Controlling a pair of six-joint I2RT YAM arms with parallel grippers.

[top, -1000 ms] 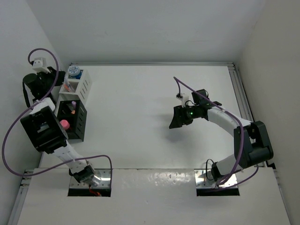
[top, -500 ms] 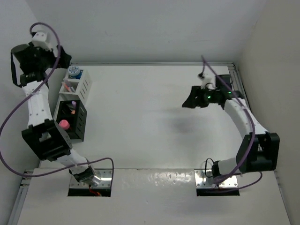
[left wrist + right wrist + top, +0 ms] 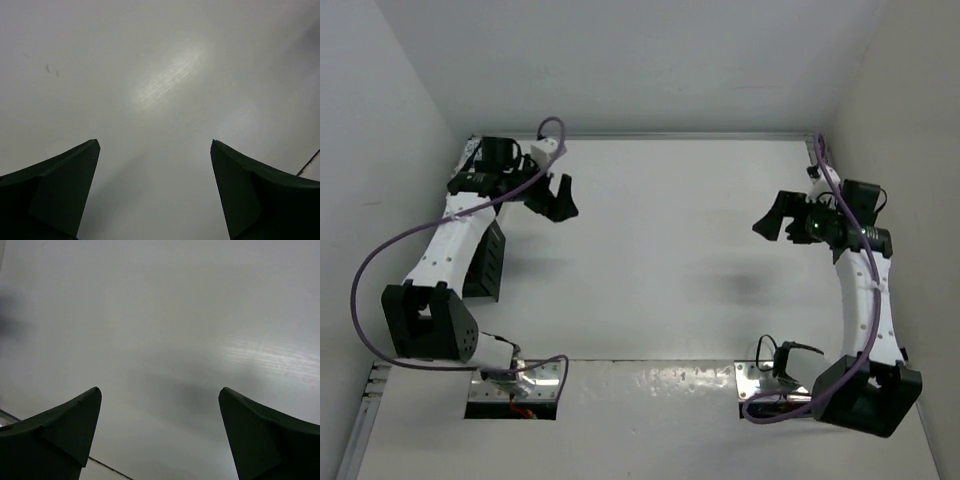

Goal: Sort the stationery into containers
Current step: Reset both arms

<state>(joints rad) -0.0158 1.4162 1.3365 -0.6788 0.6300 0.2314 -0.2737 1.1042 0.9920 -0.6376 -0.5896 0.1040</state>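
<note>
Two arms have shifted in the last half-second. The left gripper has swung out over the table, leaving the black organiser box behind its jaws, under the arm. The right gripper has drawn back rightward. Both pairs of jaws stand wide apart, empty.

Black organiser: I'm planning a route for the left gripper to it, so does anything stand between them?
Nothing visible does. In the top view only the table separates the open, empty left gripper from the black organiser; the left arm itself crosses above part of the box.
</note>
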